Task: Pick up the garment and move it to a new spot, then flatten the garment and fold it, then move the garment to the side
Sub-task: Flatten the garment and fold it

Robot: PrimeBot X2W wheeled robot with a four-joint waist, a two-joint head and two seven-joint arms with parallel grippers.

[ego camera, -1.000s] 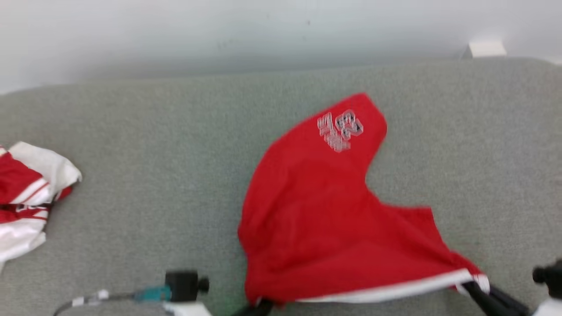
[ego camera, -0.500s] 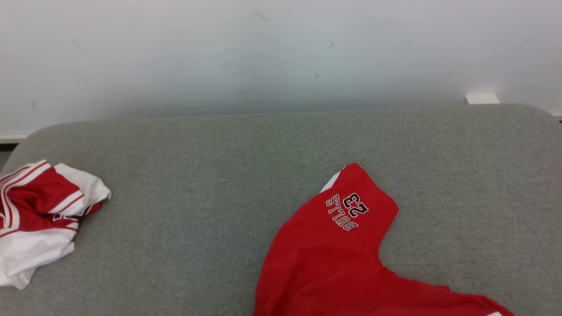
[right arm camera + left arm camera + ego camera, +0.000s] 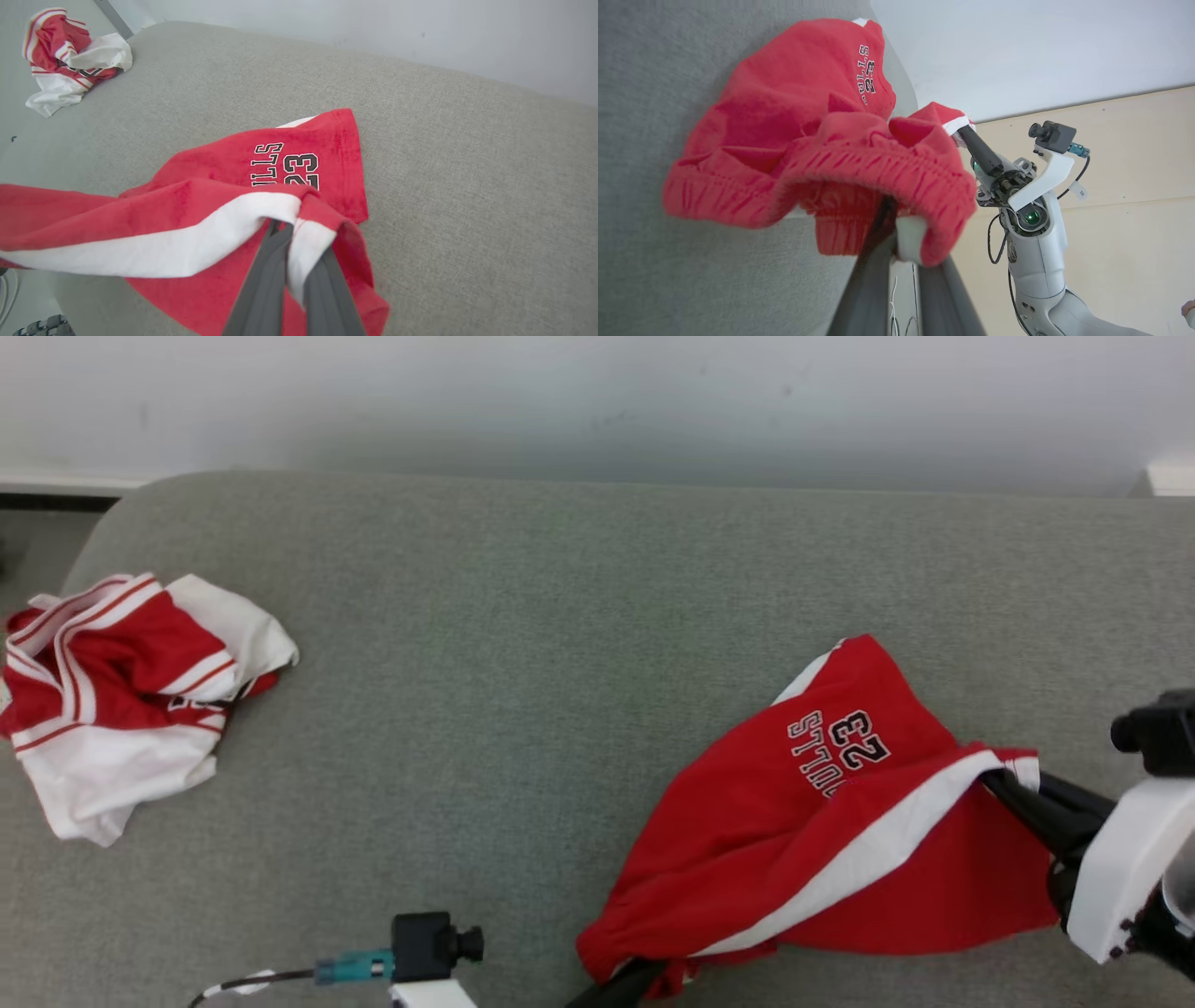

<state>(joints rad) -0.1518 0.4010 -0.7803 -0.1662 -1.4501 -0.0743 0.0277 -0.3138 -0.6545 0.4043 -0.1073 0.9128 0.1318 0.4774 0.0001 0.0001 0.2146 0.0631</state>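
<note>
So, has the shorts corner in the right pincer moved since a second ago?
Yes. The right pincer has carried its corner of the red shorts away from the robot, toward the far edge of the grey cushion.

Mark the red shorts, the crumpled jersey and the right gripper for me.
red shorts (image 3: 747, 821), head view, red cloth beside the print.
crumpled jersey (image 3: 121, 653), head view, its red panel.
right gripper (image 3: 1006, 786), head view, fingertips pinching the white hem.
</note>
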